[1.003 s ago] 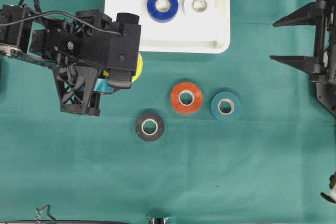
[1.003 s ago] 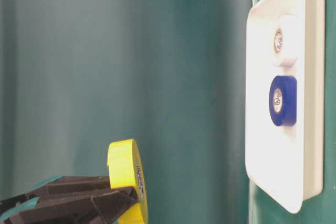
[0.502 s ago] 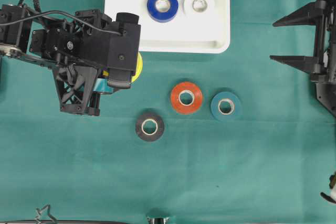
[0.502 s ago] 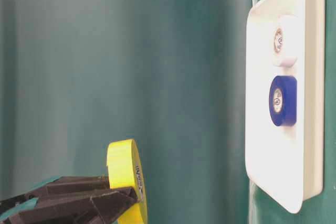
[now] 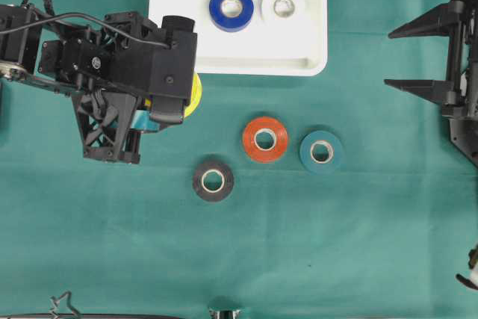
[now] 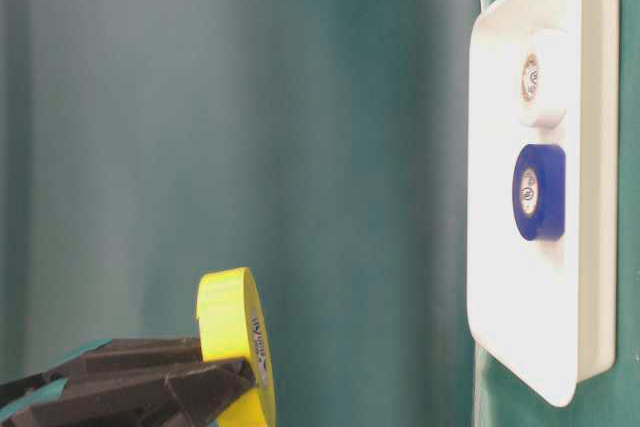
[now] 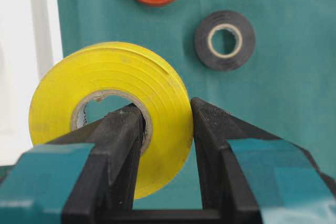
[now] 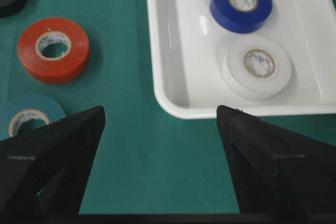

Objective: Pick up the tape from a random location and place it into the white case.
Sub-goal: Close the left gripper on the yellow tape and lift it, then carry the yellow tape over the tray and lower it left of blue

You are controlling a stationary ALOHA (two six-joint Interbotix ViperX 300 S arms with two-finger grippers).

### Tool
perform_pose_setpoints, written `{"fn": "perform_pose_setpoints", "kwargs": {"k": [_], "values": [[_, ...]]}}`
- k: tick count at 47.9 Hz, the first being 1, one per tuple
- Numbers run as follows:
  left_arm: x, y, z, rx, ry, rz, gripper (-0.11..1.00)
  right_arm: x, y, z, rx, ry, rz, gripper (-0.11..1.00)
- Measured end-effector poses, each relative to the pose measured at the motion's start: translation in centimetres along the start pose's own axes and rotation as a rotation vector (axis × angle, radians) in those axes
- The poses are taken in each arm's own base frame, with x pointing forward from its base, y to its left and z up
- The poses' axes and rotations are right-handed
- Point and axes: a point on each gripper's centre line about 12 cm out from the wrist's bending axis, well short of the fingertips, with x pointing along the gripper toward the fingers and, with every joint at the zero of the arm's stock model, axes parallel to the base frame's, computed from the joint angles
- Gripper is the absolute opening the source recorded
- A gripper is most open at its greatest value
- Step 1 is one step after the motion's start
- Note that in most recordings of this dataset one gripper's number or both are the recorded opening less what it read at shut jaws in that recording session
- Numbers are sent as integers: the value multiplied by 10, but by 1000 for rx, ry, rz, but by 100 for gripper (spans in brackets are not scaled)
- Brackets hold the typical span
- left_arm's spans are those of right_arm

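1. Two rolls already lie flat inside the white case [image 5: 306, 61]: a blue roll [image 5: 231, 8] and a white roll [image 5: 283, 7], side by side near its far edge.
2. The left gripper [image 7: 167, 129] pinches a yellow tape roll [image 7: 113, 106], one finger through the core and one outside, so the roll stands on edge and off the cloth.
3. From overhead, that roll [image 5: 195, 93] peeks out from under the left arm, just short of the case's near rim and not yet over it.
4. Three rolls wait on the green cloth [image 5: 336, 244]: an orange roll [image 5: 264, 139], a teal roll [image 5: 321, 151] just beside it, and a black roll [image 5: 213, 180] nearer the front.
5. The right gripper [image 8: 160, 124] hangs idle at the side, fingers spread wide, holding nothing.
6. My read: the yellow roll's pickup is done; carrying it over the rim and letting go are left, then perhaps the three on the cloth.
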Motion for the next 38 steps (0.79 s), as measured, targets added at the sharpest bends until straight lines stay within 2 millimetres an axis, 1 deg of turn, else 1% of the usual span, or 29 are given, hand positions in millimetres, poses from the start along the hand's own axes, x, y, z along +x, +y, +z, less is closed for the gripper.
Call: {"fn": "perform_pose_setpoints", "kwargs": {"k": [4,12,20,29,38], "values": [[0,8,0,-18,0,12,24,0,0,-1,-1,5,1,82],[1,33,0,-68,-3,52,24,0,0,-1,-1,8,0,82],[6,65,-4,-139,9,101,24,0,0,-1,-1,9,0,82],[5,105,-11,-232,9,160,24,0,0,-2,0,11,-2,82],[1,134,-19,-302,6,208,24,0,0,-2,-1,11,0,82]]}}
